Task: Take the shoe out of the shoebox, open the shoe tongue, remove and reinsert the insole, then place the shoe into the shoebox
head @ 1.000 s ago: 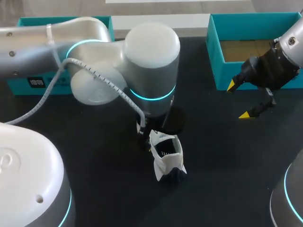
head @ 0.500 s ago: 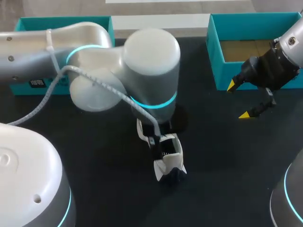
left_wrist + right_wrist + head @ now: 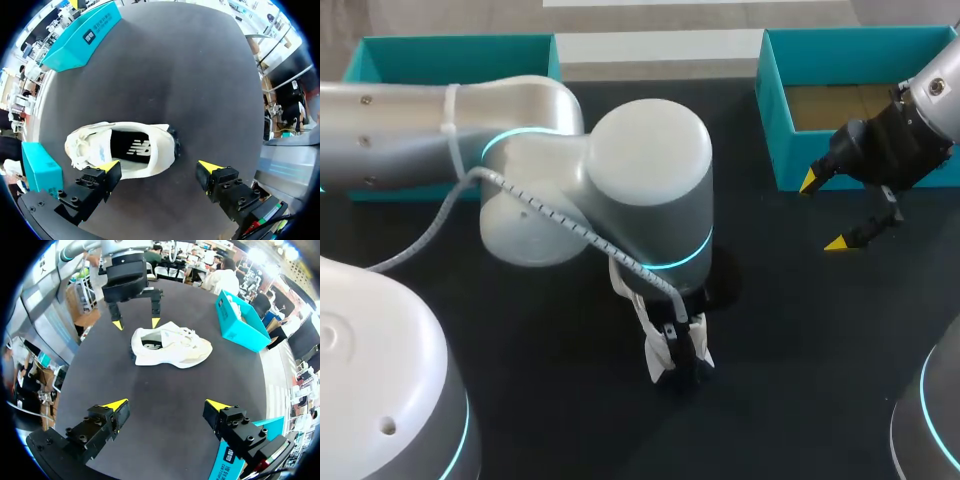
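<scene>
- The dark table [image 3: 800,330] carries everything.
- The left arm [image 3: 620,190] reaches over the middle, hiding most of the shoe from above.
- The teal shoebox [image 3: 770,110] sits open at the far right corner.
- The white shoe [image 3: 170,347] stands on its sole mid-table, well apart from the box.
- The left gripper [image 3: 160,166] hangs spread wide over the shoe's heel end.
- The right gripper [image 3: 167,405] hovers near the shoebox, fingers apart, holding nothing.

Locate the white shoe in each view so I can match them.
Head view: shoe at table centre, mostly hidden under left arm.
Left wrist view: shoe just ahead of left gripper, opening facing up.
Right wrist view: shoe mid-table, well ahead of right gripper.
Shared landmark: left gripper above the shoe's heel end.
</scene>
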Robot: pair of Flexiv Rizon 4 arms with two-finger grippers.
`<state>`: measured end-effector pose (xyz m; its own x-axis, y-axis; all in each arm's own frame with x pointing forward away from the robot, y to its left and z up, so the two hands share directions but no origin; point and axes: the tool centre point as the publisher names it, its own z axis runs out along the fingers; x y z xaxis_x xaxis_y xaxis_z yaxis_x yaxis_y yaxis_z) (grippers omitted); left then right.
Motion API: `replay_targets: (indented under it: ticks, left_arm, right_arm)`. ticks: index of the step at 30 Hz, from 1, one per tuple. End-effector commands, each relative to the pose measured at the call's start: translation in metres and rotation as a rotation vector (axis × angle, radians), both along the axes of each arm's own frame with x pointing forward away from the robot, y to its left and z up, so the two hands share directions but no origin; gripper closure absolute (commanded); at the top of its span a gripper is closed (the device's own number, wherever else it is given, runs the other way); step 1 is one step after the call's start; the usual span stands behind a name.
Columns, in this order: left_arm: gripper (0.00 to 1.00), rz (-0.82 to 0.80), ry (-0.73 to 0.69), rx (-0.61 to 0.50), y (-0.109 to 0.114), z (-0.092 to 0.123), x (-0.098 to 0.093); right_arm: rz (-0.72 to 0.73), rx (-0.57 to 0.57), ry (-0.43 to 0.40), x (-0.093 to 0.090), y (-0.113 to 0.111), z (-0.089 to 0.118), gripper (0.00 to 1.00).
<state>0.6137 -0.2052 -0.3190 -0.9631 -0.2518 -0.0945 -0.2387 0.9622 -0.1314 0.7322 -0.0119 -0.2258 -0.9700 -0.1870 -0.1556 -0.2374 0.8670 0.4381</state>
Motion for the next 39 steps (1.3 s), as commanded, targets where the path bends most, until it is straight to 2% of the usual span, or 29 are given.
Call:
replay_targets:
  ticks: [1, 6, 17, 27, 28, 30, 34, 35, 39]
  left_arm:
    - [0.00, 0.002, 0.006, -0.004, -0.009, -0.018, 0.001]
    - [0.00, -0.006, -0.005, -0.023, -0.019, -0.033, 0.005]
    - [0.00, 0.028, 0.016, 0.020, -0.027, -0.060, 0.010]
    - [0.00, 0.055, 0.043, 0.037, -0.025, -0.068, 0.007]
    - [0.02, 0.056, 0.046, 0.041, -0.025, -0.069, 0.007]
    - [0.13, 0.062, 0.051, 0.048, -0.025, -0.071, 0.007]
    - [0.20, 0.065, 0.059, 0.051, -0.025, -0.072, 0.005]
    - [0.29, 0.070, 0.065, 0.052, -0.025, -0.072, 0.004]
    - [0.43, 0.074, 0.079, 0.057, -0.023, -0.075, 0.003]
  right_arm:
    - [-0.002, -0.003, -0.001, 0.000, 0.001, -0.001, 0.00]
    - [-0.002, -0.003, -0.001, 0.000, 0.001, -0.001, 0.00]
    - [-0.002, -0.003, -0.001, 0.000, 0.001, -0.001, 0.00]
    - [-0.002, -0.003, -0.001, 0.000, 0.001, -0.001, 0.00]
    - [-0.002, -0.003, -0.001, 0.000, 0.001, -0.001, 0.00]
    - [-0.002, -0.003, -0.001, 0.000, 0.001, -0.001, 0.00]
    - [-0.002, -0.003, -0.001, 0.000, 0.001, -0.001, 0.00]
    - [-0.002, -0.003, -0.001, 0.000, 0.001, -0.001, 0.00]
    - [-0.002, -0.003, -0.001, 0.000, 0.001, -0.001, 0.00]
